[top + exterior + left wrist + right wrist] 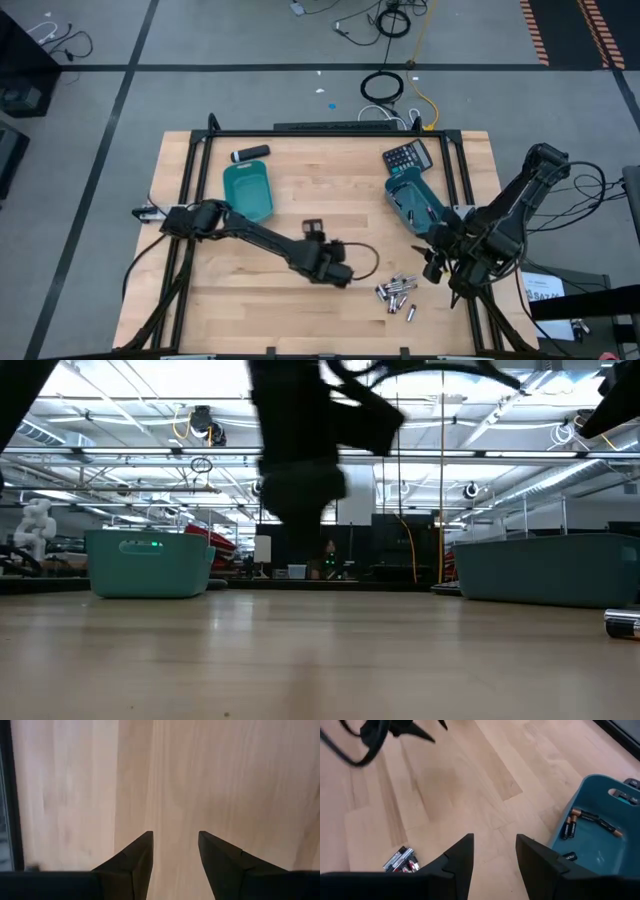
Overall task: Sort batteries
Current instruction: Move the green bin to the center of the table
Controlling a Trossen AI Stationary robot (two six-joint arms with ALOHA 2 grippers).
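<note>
Several small silvery and dark batteries (395, 293) lie in a loose pile on the wooden table near its front edge; they also show in the right wrist view as batteries (400, 860). A few more cells (590, 822) lie inside the right teal bin (413, 200). Left of the pile, my left gripper (343, 277) hangs open over bare wood, nothing between its fingers (175, 837). Right of the pile and in front of the right bin, my right gripper (435, 265) stands open and empty (494, 840).
A second teal bin (248, 190) sits at the back left, with a black cylinder with a white tip (250, 153) behind it. A dark calculator (407, 157) lies behind the right bin. A black frame (330, 133) borders the table's back and sides.
</note>
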